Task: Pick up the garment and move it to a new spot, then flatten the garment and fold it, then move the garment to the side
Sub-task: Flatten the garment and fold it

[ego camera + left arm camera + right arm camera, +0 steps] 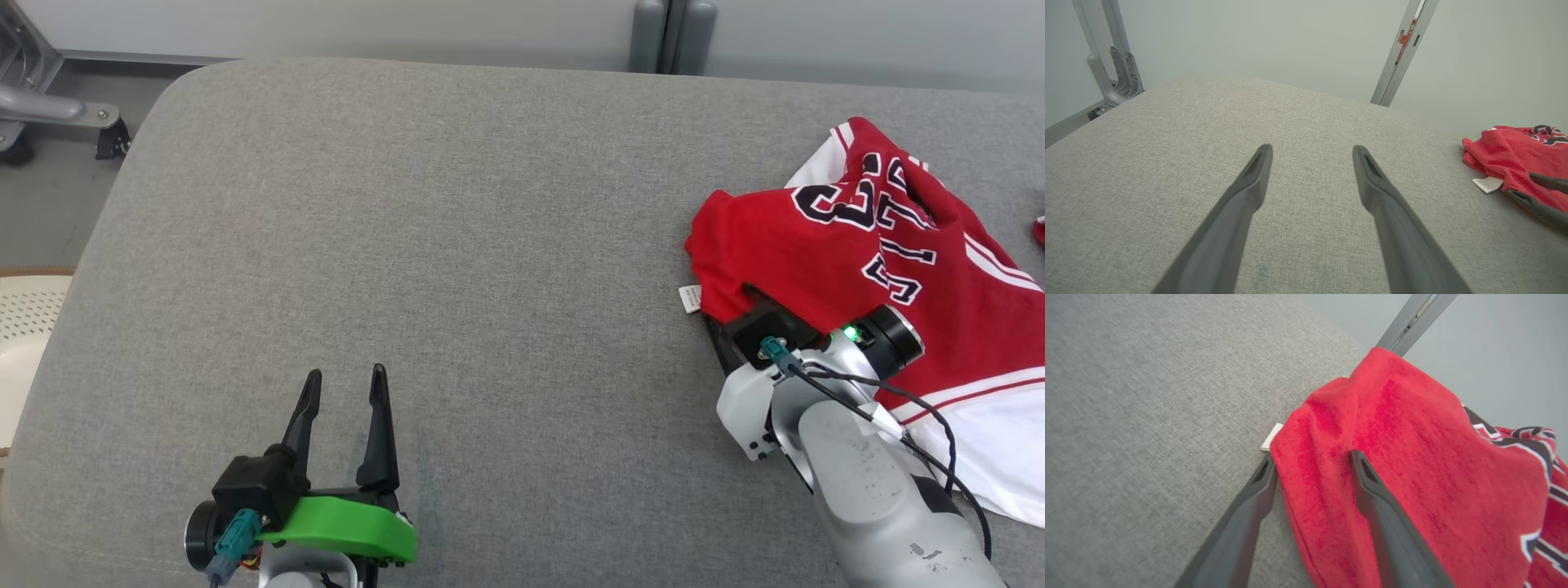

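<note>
Grey woven cushion (490, 245) is taking up most of the head view, and you are working at its right side, where the red garment (816, 253) is lying crumpled and running off the right edge of the picture. You are probably dealing with something light, soft and limp. It is likely going to sag and trail from a single pinch, so be taking a doubled fold at the edge rather than one layer. Its long axis is seemingly running from the bunched left end out toward the near right, where the white band (996, 425) is lying. Your right gripper (1312, 457) is standing spread, straddling that left edge, with one finger beside the cloth and one over it, not yet pinching. Your left gripper (345, 374) is hovering spread over bare cushion at the near left, well apart from the garment. Smallest, a white label (691, 298) is poking out just beside the right fingers.
</note>
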Robot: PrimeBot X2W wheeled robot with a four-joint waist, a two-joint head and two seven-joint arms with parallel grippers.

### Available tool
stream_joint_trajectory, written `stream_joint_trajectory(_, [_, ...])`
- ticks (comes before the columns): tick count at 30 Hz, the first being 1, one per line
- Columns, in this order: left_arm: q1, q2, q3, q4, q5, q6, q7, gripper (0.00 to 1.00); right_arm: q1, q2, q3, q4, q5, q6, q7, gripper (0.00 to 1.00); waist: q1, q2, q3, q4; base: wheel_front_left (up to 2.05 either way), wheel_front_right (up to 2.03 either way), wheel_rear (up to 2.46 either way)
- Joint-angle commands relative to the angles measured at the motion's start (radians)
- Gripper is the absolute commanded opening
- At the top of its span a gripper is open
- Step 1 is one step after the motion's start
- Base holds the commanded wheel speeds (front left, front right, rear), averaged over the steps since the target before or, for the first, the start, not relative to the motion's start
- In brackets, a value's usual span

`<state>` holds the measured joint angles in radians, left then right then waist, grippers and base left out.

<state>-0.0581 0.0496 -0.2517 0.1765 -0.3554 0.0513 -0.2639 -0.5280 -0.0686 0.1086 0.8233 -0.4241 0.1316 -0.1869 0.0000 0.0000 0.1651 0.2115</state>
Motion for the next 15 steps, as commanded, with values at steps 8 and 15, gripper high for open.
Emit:
stream_joint_trajectory(8, [-0.002,0.002,0.003,0.001,0.0,0.005,0.0,1.0,-0.052,0.016,-0.064,-0.017,-0.004,-0.002,-0.061,0.0,0.0,0.0,-0.005,-0.01,0.0,0.0,0.0])
stream_joint_trajectory(15, [0.006,0.002,0.008,0.01,0.009,-0.001,0.0,1.0,-0.075,0.018,0.081,-0.172,0.24,-0.002,-0.08,0.0,0.0,0.0,-0.03,-0.037,0.0,0.0,0.0])
